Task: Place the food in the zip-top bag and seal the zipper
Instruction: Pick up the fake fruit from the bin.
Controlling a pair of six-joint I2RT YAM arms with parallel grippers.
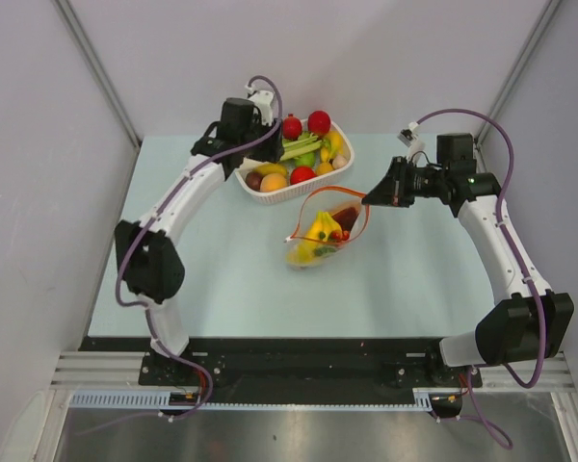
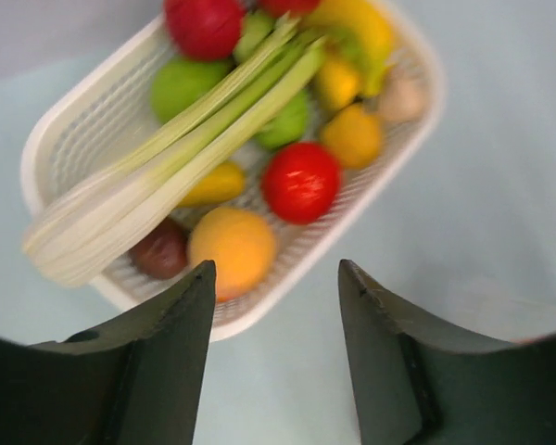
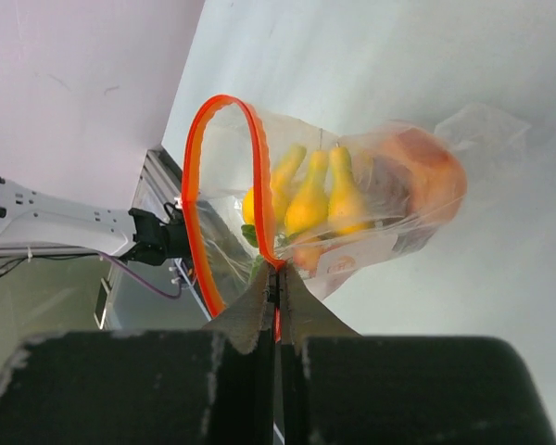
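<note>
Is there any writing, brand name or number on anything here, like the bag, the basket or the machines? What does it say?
No text can be read in any view.
zip-top bag: a pale patch low on it may be a label, too blurred to read.
white basket, toy bananas, left gripper, right gripper: no words, numbers or logos visible.

Zip-top bag: clear thin plastic film, glossy, crinkled, catching glare; zipper a smooth, opaque orange-red plastic strip; banana bunch inside looks like smooth moulded plastic with a soft sheen. Basket: white plastic, fine open lattice walls, smooth rim, dull finish; red fruit in it glossy, leek matt and ribbed lengthwise. Table pale green, smooth, matt; fingers of the left gripper dark, matt, slightly grainy.
</note>
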